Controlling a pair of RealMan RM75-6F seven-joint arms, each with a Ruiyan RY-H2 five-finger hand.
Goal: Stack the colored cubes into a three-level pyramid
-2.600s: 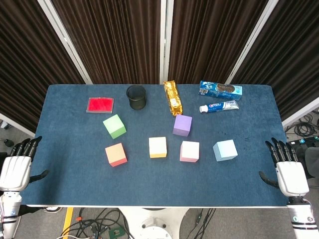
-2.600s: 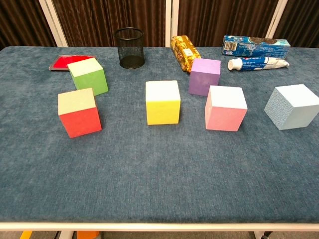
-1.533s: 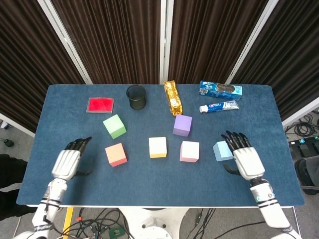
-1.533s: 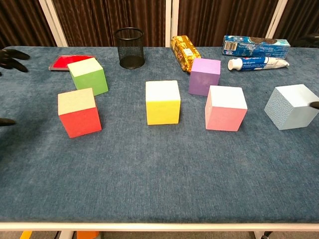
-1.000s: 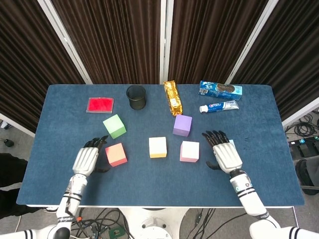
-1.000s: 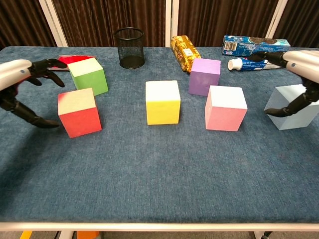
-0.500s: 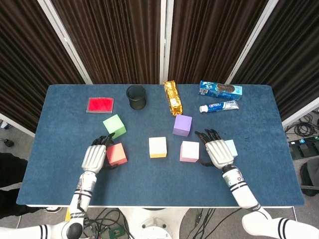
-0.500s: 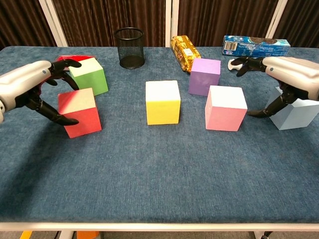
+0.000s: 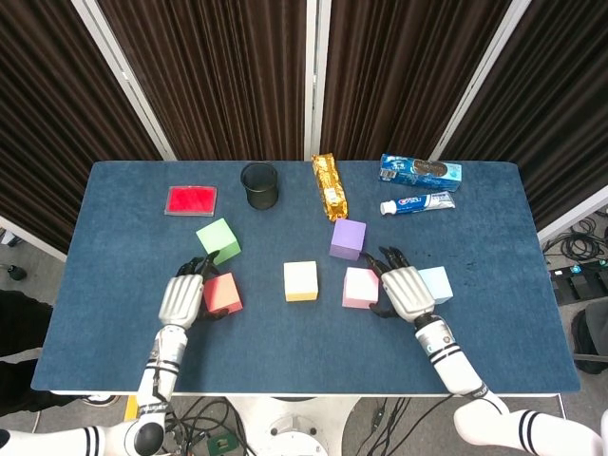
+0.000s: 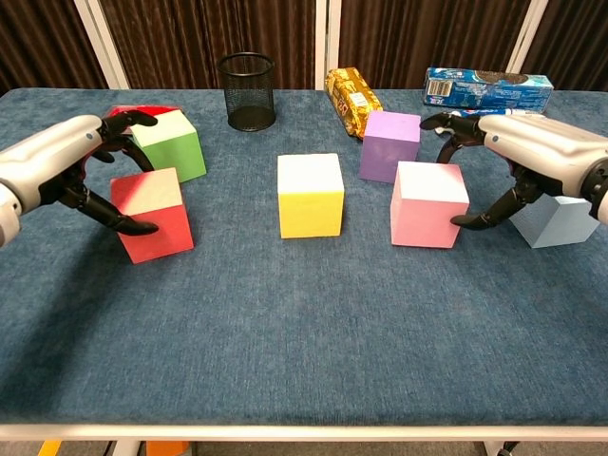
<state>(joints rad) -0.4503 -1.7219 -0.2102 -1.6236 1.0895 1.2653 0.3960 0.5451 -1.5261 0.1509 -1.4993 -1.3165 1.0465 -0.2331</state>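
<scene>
Several cubes sit apart on the blue table [image 9: 285,351]. My left hand [image 9: 182,298] [image 10: 57,161] cups the left side of the red cube [image 9: 225,293] [image 10: 157,217]: its thumb touches the front face and its fingers reach toward the green cube behind it. That cube rests flat on the cloth. My right hand [image 9: 405,291] [image 10: 527,147] is spread around the right side of the pink cube [image 9: 359,287] [image 10: 427,204], between it and the light blue cube [image 9: 438,282] [image 10: 559,220]. The yellow cube [image 9: 301,281] [image 10: 311,195], purple cube [image 9: 348,238] [image 10: 389,145] and green cube [image 9: 218,240] [image 10: 171,144] stand untouched.
Along the far edge lie a flat red case [image 9: 191,199], a black mesh cup [image 9: 259,185] [image 10: 247,91], a gold snack packet [image 9: 329,186] [image 10: 351,99], a toothpaste tube [image 9: 418,203] and a blue cookie box [image 9: 420,170] [image 10: 487,86]. Bare cloth spans the near half of the table.
Both hands came in from the table's sides. The left reached the red cube half a second ago; the right has since slid left past the light blue cube to the pink one.
</scene>
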